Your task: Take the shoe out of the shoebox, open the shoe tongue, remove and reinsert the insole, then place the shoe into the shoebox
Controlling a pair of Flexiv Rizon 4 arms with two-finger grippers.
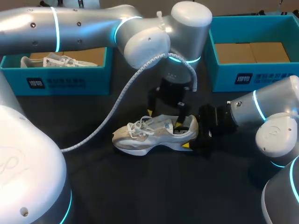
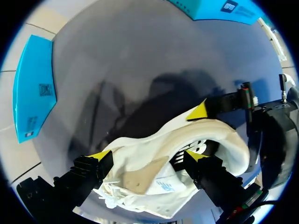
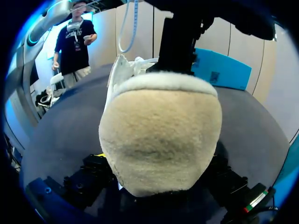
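Observation:
A white and beige shoe (image 1: 152,133) stands upright on the black table, toe to the left. My right gripper (image 1: 191,135) comes in from the right and is shut on its heel; that fuzzy beige heel (image 3: 159,135) sits between the fingers of the right gripper (image 3: 159,172). My left gripper (image 1: 164,117) hangs open just above the shoe's opening. In the left wrist view the left gripper (image 2: 147,156) straddles the shoe (image 2: 154,186), one yellow tip by the laces' side and the other at the opening. A yellow fingertip (image 2: 198,112) of the right gripper rests against the heel's side.
A teal shoebox (image 1: 56,81) at the back left holds a second white shoe (image 1: 58,60). Another teal shoebox (image 1: 247,74) at the back right shows only its cardboard floor. A white cable (image 1: 112,116) from the left arm hangs in a loop above the table.

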